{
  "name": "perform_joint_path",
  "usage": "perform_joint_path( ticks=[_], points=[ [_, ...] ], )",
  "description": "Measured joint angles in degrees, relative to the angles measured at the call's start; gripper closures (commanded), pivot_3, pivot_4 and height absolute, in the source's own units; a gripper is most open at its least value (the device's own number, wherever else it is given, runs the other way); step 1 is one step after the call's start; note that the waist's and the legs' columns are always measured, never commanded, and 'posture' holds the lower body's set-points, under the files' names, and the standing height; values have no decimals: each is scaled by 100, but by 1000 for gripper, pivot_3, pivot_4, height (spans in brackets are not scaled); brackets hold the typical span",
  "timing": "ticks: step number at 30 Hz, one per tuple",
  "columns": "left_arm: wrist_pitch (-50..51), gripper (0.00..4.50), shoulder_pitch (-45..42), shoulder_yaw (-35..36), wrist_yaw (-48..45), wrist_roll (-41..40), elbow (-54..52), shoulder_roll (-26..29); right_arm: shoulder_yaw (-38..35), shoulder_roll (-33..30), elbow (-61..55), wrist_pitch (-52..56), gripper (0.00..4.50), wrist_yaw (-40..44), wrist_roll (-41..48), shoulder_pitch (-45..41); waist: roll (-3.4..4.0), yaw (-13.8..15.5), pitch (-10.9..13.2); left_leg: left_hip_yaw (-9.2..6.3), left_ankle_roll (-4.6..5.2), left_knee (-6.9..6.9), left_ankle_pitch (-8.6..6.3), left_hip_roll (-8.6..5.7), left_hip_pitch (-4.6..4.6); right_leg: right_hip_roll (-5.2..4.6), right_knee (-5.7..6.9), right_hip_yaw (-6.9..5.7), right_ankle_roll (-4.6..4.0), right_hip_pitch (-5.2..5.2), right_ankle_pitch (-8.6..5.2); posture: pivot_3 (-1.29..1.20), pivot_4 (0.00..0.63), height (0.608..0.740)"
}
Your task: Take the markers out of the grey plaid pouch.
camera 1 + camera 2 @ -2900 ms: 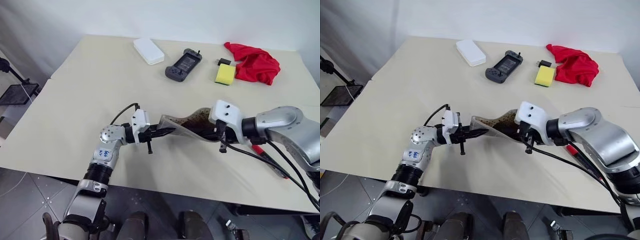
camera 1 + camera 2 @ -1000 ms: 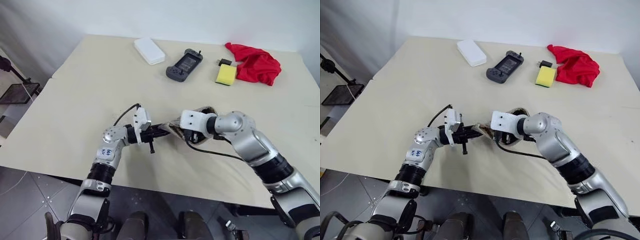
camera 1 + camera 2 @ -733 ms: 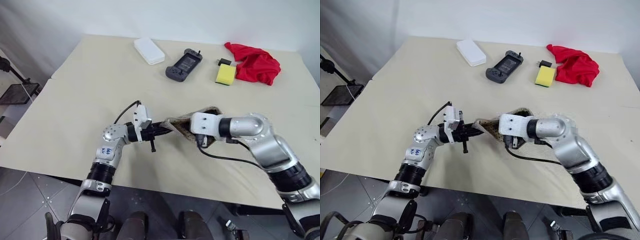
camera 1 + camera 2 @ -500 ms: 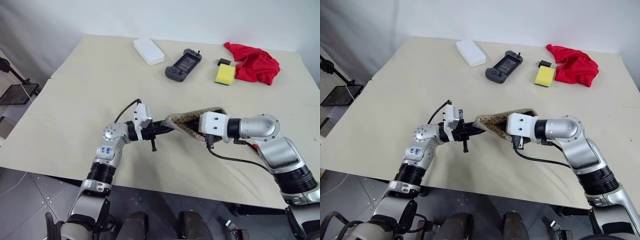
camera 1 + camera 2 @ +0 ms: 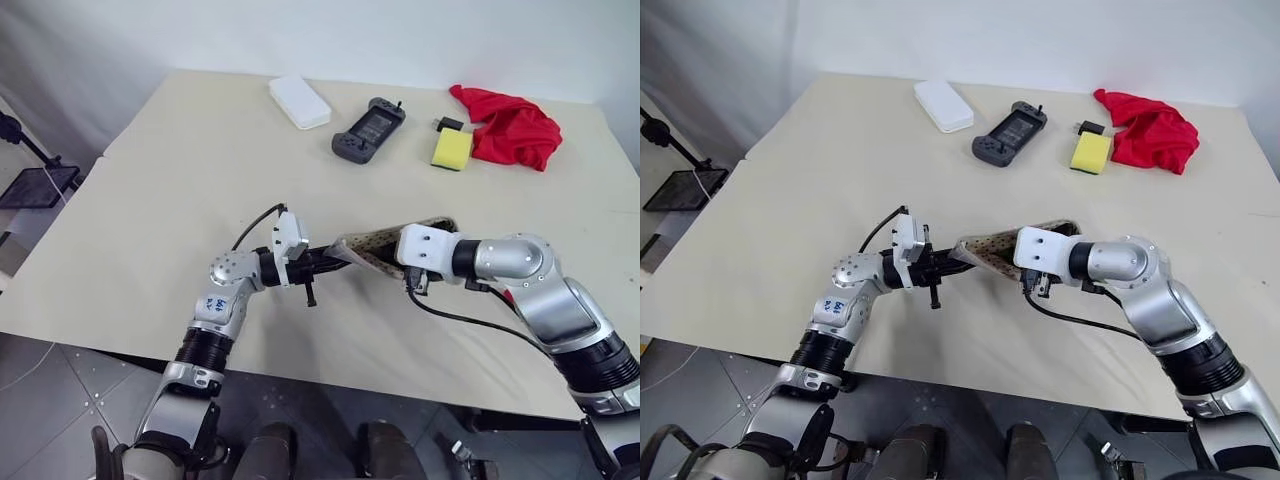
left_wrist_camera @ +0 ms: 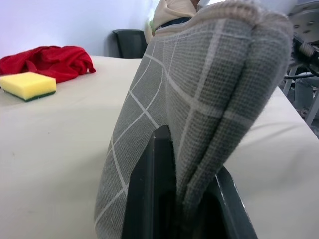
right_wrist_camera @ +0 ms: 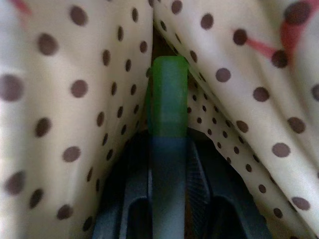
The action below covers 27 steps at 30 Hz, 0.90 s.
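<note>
- Left gripper (image 5: 338, 259) clenched on one end of the grey pouch (image 6: 199, 94), lifted above the table (image 5: 180, 180).
- Right gripper (image 7: 167, 164) inside the pouch, grasping the green marker (image 7: 168, 99).

Left hand (image 5: 335, 261) grips the grey plaid pouch (image 5: 375, 243); right hand (image 5: 425, 262) inside.
</note>
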Motion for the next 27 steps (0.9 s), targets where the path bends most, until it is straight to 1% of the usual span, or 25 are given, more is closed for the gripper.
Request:
perform_joint_path(
  ticks=[4, 9, 10, 13, 16, 19, 21, 25, 27],
  points=[
    [28, 4500, 78, -19, -4, -1, -121, 52, -15, -61, -243, 27, 3980, -111, -27, 186, 0, 3, 0, 0, 0, -1, 0, -1, 0, -1, -1, 0, 0, 1, 0, 0, 150, 740],
    [91, 4500, 162, -154, 27, -16, -439, 52, -21, -490, -554, -167, 3980, -202, -257, 248, 0, 5, 0, 0, 0, -1, 0, -1, -1, -1, -3, 0, 0, 2, 0, 0, 150, 740],
    [92, 4500, 164, -155, 38, -27, -461, 54, -48, -491, -583, -166, 3980, -202, -242, 255, 0, 5, 0, 0, 0, -2, 0, 0, -1, 0, -5, 0, 0, 2, 0, 0, 150, 740],
    [108, 4500, 176, -154, 48, -71, -492, 161, -256, -367, -615, -216, 3980, -93, 208, 452, 0, -14, 0, 0, 0, -3, 0, 3, 0, 3, -4, 0, 0, 2, 0, 0, 150, 740],
    [129, 4500, 206, -146, 42, -152, -501, 229, -672, -124, -365, -713, 3980, 170, 956, 696, -1, -1, 0, 0, 0, 1, 0, 2, 1, 2, -3, -1, 0, 6, 0, 0, 150, 740],
    [130, 4500, 205, -174, 28, -153, -519, 229, -738, -182, -46, -1283, 3980, 332, 1085, 728, 0, 1, 0, 0, 1, 2, 0, -1, 1, -1, -4, -1, 0, 7, 0, 0, 150, 740],
    [130, 4500, 205, -191, 27, -173, -524, 229, -751, -206, 43, -1458, 3980, 376, 1126, 703, -1, 2, 0, 0, 1, 1, 0, 2, 1, 2, -5, -2, 0, 6, 0, 0, 150, 740],
    [105, 4500, 163, -137, 95, -247, -576, 265, -988, 5, 88, -1453, 3980, 426, 1678, 696, -1, -11, 0, 0, 0, 1, 0, 4, 1, 2, -3, -2, 0, 6, 0, 0, 150, 740],
    [104, 4500, 170, -95, 132, -252, -595, 349, -1338, 272, 53, -1205, 3980, 399, 2326, 659, -1, -15, 0, 0, 0, 1, 0, 6, 3, 4, -3, -1, 0, 6, 0, 0, 150, 740]
  ],
)
